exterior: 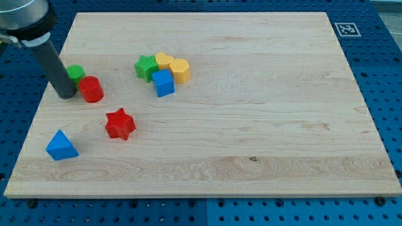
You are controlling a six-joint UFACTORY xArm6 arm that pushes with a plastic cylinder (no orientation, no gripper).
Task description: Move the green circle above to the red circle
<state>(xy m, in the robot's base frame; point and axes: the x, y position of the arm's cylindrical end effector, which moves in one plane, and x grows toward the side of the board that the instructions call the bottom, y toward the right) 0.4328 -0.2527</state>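
Observation:
The green circle (76,73) lies near the board's left edge, partly hidden by my rod. The red circle (92,89) touches it on its lower right. My tip (66,95) rests on the board just left of the red circle and below the green circle, close against both.
A red star (120,123) and a blue triangle (61,145) lie lower left. A cluster of a green star (146,66), two yellow blocks (164,61) (179,70) and a blue block (163,82) sits at upper middle. The wooden board (251,125) has blue pegboard around it.

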